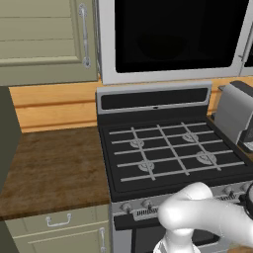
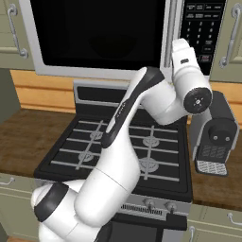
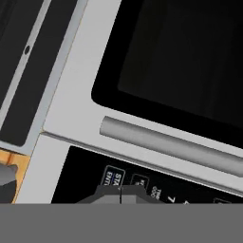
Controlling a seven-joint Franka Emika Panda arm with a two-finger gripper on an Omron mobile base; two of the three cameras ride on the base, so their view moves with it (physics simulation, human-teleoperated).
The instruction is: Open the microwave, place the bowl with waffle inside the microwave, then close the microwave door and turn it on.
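The microwave point(image 1: 106, 44) hangs above the stove with the microwave door point(image 1: 173, 29) closed, its black glass dark. My arm reaches up to the right end of the microwave, where the hand point(image 2: 182, 52) is by the vertical silver handle point(image 2: 172, 28) and the black keypad panel point(image 2: 201, 23). In the hand view, which is rolled sideways, my gripper point(image 3: 120, 193) is shut with nothing between its tips, right at the keypad's lowest buttons point(image 3: 113, 178), just past the handle bar point(image 3: 171, 142). The bowl and the waffle are hidden.
A black gas stove point(image 1: 168, 148) sits below the microwave, with its knobs along the front edge. A grey appliance point(image 2: 215, 137) stands on the wooden counter to the right. A brown counter point(image 1: 49, 168) lies to the left, and beige cabinets point(image 1: 44, 34) flank the microwave.
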